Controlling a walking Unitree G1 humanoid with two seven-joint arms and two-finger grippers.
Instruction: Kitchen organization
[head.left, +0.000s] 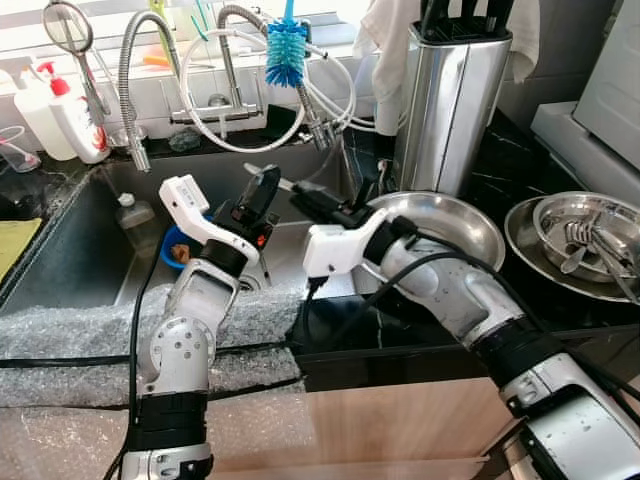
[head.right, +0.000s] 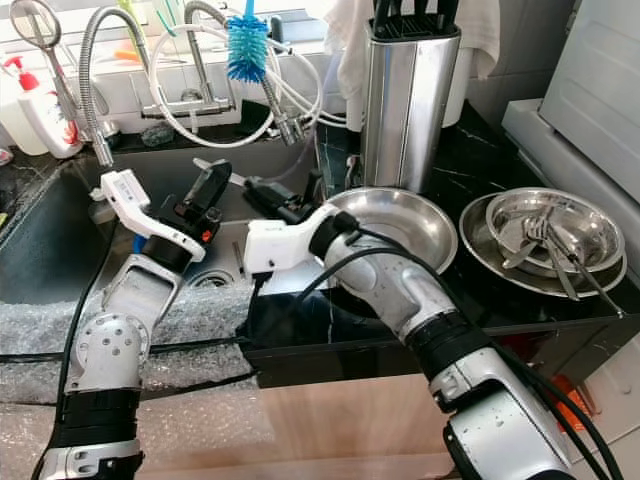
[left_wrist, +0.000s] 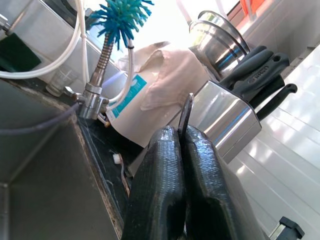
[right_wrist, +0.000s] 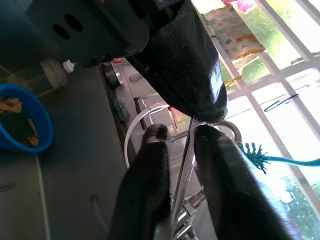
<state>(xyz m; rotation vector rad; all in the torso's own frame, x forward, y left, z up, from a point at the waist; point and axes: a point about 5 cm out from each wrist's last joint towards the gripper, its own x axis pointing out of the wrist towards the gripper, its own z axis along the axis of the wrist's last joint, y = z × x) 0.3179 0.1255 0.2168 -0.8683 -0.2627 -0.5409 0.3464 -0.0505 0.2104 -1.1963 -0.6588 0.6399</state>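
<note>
Black marbled table (head.left: 520, 160), dark grey sink (head.left: 70, 250). Blue-bristled bottle brush (head.left: 287, 50). Shiny silver knife block (head.left: 450, 100), black handles. Silver bowls (head.left: 590, 225). Blue dish (right_wrist: 25, 125) in sink. White bottle (head.left: 75, 115), red pump, at 10 o'clock.

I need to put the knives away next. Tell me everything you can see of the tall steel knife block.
The tall box-shaped knife block of polished steel stands upright on the black countertop, behind the empty round steel bowl and right of the sink. Its shiny wall mirrors its surroundings. Several black knife handles stick out of its dark top. A white cloth hangs behind it. Neither gripper touches it.
</note>
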